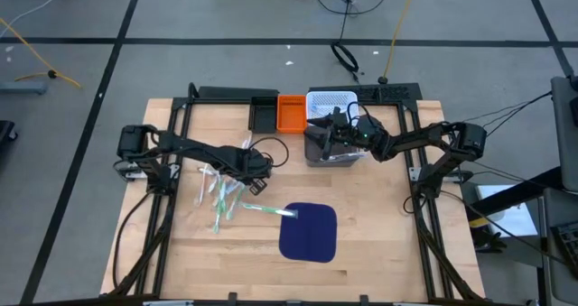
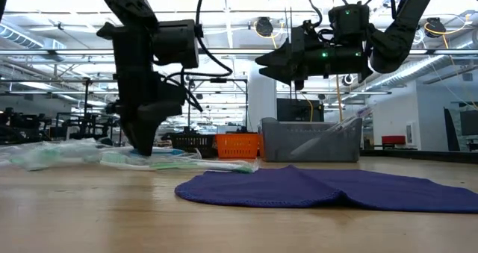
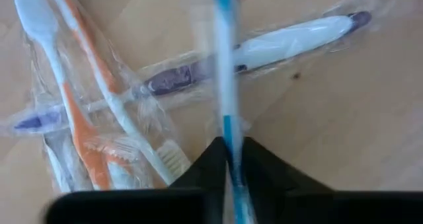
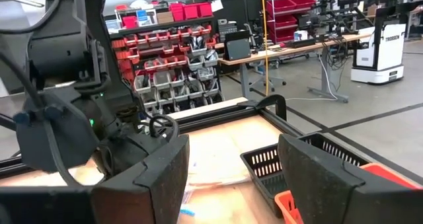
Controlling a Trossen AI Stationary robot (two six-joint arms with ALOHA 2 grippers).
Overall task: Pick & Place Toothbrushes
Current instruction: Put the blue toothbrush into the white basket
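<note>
Several wrapped toothbrushes [image 1: 219, 196] lie in a loose pile on the wooden table, left of the dark blue mat [image 1: 307, 231]; white, orange and purple ones [image 3: 119, 98] show in the left wrist view. My left gripper [image 3: 231, 166] points down at the pile's right side [image 2: 142, 150] and is shut on a blue-and-white toothbrush [image 3: 225, 65]. One more toothbrush [image 1: 268, 210] lies with its end on the mat's edge. My right gripper [image 1: 330, 130] hangs open above the grey bin [image 2: 310, 142], holding nothing. My left gripper pinches the blue-and-white toothbrush's thin handle [image 3: 227, 135] between its two fingers, coming from above and pointing steeply down. The stick runs on away from the fingertips over the other brushes. Whether it is lifted off the table I cannot tell.
A black bin [image 1: 264, 114], an orange bin [image 1: 291, 114] and a white basket [image 1: 332, 99] stand in a row at the table's far edge. The grey bin [image 1: 336, 154] stands just in front of them. The mat [image 2: 336, 187] lies flat near the table's middle.
</note>
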